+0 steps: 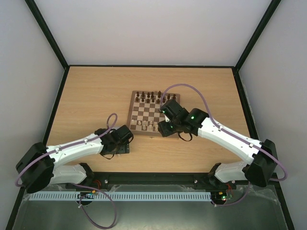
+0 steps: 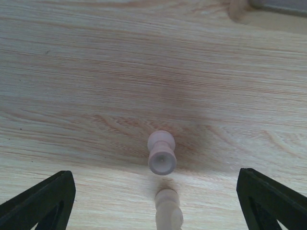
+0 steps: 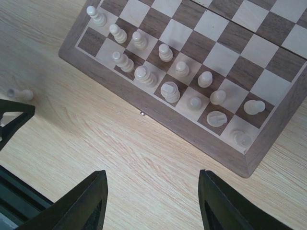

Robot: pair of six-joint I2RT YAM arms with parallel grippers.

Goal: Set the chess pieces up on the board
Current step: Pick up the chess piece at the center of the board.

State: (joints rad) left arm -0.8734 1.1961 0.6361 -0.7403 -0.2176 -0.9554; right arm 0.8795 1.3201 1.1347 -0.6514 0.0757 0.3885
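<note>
- Top external view: the board (image 1: 148,115) lies mid-tabletop (image 1: 96,96). Dark pieces (image 1: 148,96) line its 12 o'clock edge, and the pale chess pieces (image 1: 145,125) stand along its 6 o'clock edge.
- The left gripper (image 1: 125,140) sits low over the wood just off the board's 7 o'clock corner. The right gripper (image 1: 165,129) hangs at the board's 5 o'clock corner. Neither gripper's finger spacing can be told from here.
- Left wrist view: the left gripper (image 2: 158,203) has its fingers (image 2: 43,201) spread wide, pinching nothing.
- One loose pale piece (image 2: 161,152) rests on the bare tabletop (image 2: 144,72) midway between the fingers. A second pale piece (image 2: 168,215) sits just at its 6 o'clock. I cannot tell whether they stand or lie.
- Right wrist view: the right gripper (image 3: 153,201) has its fingers (image 3: 86,201) apart over bare wood (image 3: 144,163), holding nothing.
- The board's border (image 3: 184,120) crosses at 12 o'clock. The chess pieces (image 3: 170,91) stand in its two nearest rows.
- At 9 o'clock, a pale piece (image 3: 21,94) lies off the board, near the left gripper's fingertip (image 3: 14,117).
</note>
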